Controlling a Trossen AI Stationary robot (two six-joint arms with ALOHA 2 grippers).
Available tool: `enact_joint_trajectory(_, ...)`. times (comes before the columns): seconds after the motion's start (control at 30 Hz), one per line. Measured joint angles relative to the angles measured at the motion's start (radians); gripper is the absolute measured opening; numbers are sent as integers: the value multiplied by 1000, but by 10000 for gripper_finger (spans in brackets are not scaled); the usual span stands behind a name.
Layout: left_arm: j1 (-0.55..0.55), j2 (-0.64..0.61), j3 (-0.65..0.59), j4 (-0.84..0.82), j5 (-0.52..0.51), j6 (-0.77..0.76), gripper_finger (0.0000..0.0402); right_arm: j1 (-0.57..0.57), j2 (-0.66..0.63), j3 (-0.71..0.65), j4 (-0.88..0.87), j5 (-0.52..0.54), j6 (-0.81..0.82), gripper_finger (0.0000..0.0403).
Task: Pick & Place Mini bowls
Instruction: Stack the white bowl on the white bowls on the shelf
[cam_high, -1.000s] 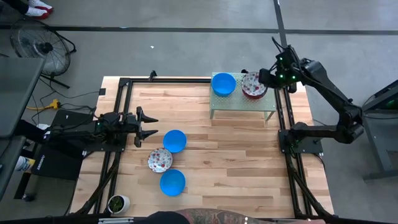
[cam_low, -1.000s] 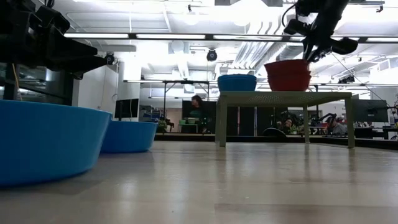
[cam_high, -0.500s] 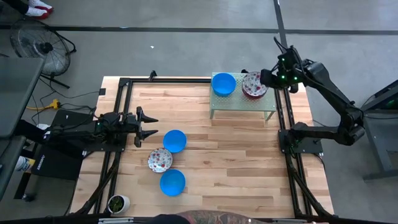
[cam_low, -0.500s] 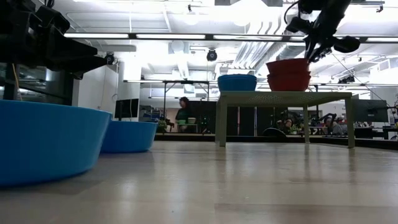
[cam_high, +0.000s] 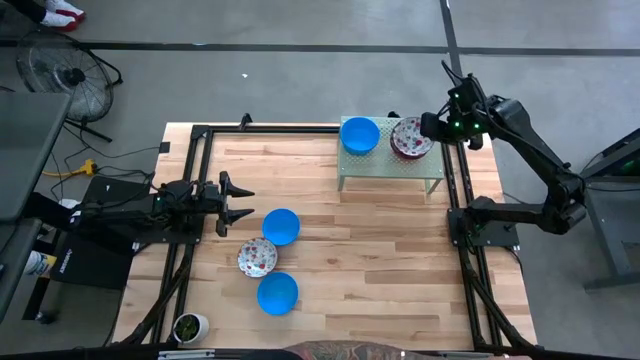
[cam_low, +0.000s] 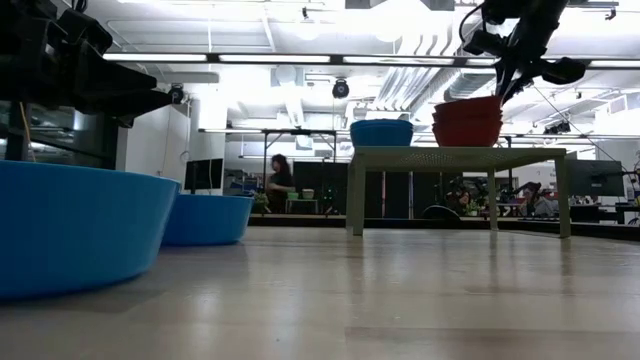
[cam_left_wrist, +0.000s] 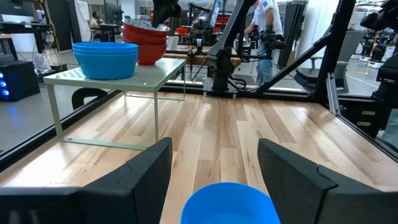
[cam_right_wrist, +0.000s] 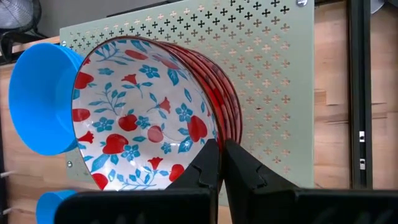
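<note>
Right end effector (cam_high: 428, 128) over the far right corner of the tabletop (cam_high: 380, 250), fingers (cam_right_wrist: 210, 163) pinched closed on the rim of the top floral bowl (cam_high: 408, 138), which sits on a stack of floral bowls on the perforated green stand (cam_high: 390, 170). Held bowl is tilted, its near rim lifted off the stack; stack sits close to the stand's right edge, just beside the right frame rail. Blue bowl stack (cam_high: 359, 134) on the stand's left end, a small gap from the floral stack.

Left end effector (cam_high: 240, 201) hovers at the left side of the tabletop, fingers (cam_left_wrist: 149, 168) spread wide, holding nothing. Just right of it a blue bowl (cam_high: 281, 226); nearer, a floral bowl (cam_high: 257, 257) and another blue bowl (cam_high: 277, 293), the three close together. Wide bare wood between these bowls and the stand, and along the right half of the tabletop. Small white cup with plant (cam_high: 188, 326) at the near left corner.
</note>
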Motion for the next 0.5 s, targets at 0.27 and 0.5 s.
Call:
enact_joint_trajectory(0.27,0,0,0,0,0,0,232,-8,0,0,6,-28,-12,6)
enact_joint_trajectory(0.5,0,0,0,0,0,0,232,-8,0,2,17,-28,-4,49)
